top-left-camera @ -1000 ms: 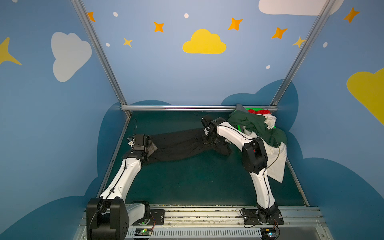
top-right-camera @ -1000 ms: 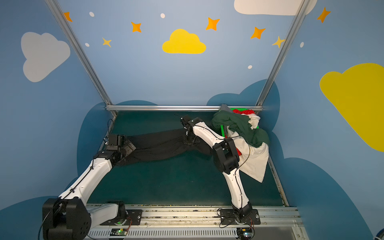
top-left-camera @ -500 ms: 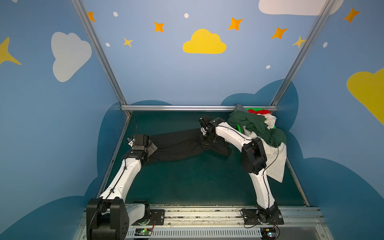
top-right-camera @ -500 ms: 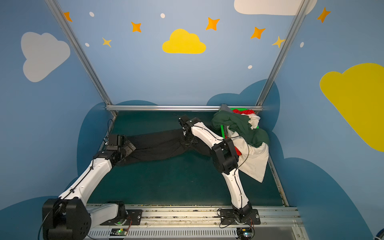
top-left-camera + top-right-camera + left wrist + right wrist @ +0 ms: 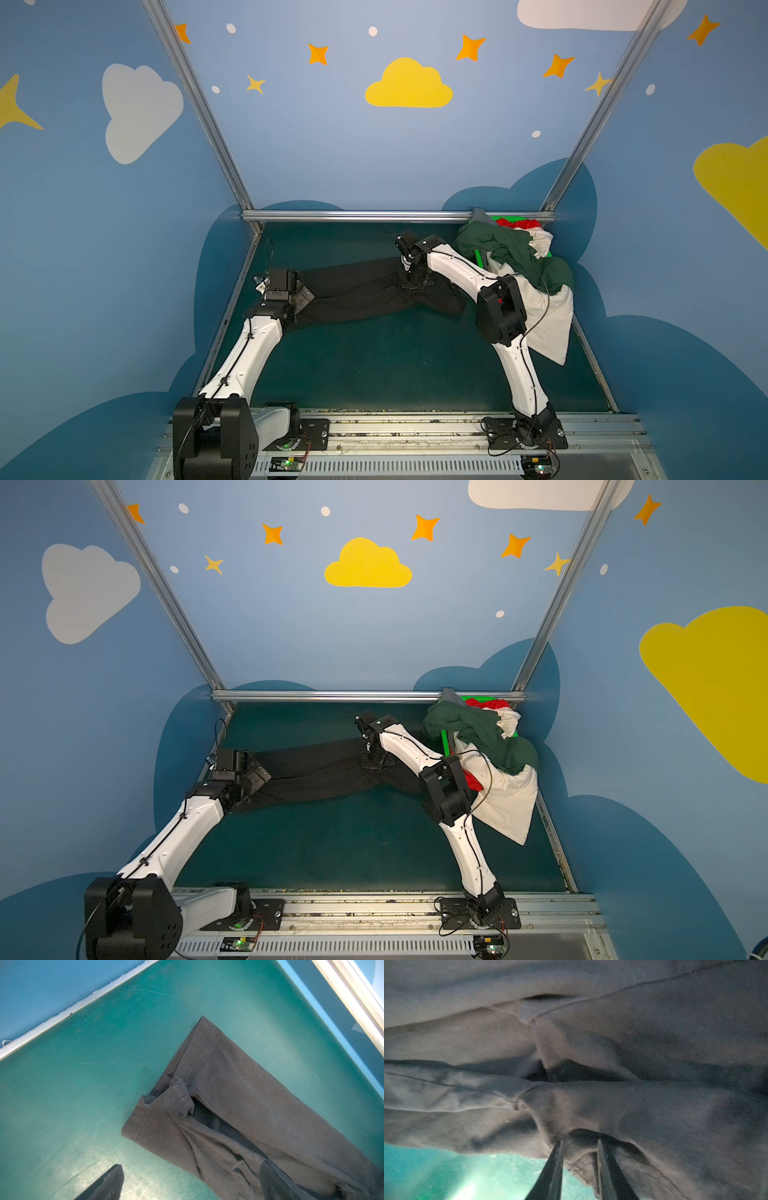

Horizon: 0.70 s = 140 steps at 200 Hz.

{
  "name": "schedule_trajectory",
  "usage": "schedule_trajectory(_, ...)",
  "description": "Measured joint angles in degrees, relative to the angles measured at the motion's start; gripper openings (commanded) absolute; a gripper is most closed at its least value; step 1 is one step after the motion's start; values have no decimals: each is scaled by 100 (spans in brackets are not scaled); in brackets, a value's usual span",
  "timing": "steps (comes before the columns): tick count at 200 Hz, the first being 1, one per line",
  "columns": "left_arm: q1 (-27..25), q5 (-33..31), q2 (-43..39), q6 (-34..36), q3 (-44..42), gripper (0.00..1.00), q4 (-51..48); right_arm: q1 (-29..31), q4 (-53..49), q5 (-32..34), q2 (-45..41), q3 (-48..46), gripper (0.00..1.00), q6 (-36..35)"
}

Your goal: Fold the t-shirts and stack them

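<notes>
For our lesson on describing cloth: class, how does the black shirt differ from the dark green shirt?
The black shirt lies stretched in a long strip on the table; the green shirt is crumpled atop a white shirt in the far right corner. The right gripper is open over the black shirt; no gripper touches the green shirt. Both are plain, dark cloth.

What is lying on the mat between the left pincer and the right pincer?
The black t-shirt, spread as a long band on the green mat; both top views show it.
</notes>
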Motion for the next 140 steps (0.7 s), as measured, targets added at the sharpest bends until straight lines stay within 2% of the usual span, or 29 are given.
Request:
schedule_trajectory(37,-4,151,0,7,4,100,2,-4,-66,527,-2,-155,33,-31)
schedule_trajectory(57,-118,374,-57,26,7,100,72,-50,-76,813,-146,-448,54,-46)
schedule_trajectory(67,-262,481,-140,37,7,100,153,-109,-42,870,-315,-745,60,-35)
schedule_trajectory(95,-872,761,-157,44,197,100,341,-542,142,874,-1104,-1781,60,24)
schedule_trajectory(117,-1506,868,286,37,656,100,476,-986,280,852,-1591,-2260,61,70)
schedule_trajectory(140,-2142,960,896,35,1040,100,678,-1270,428,826,-1700,-2428,60,125)
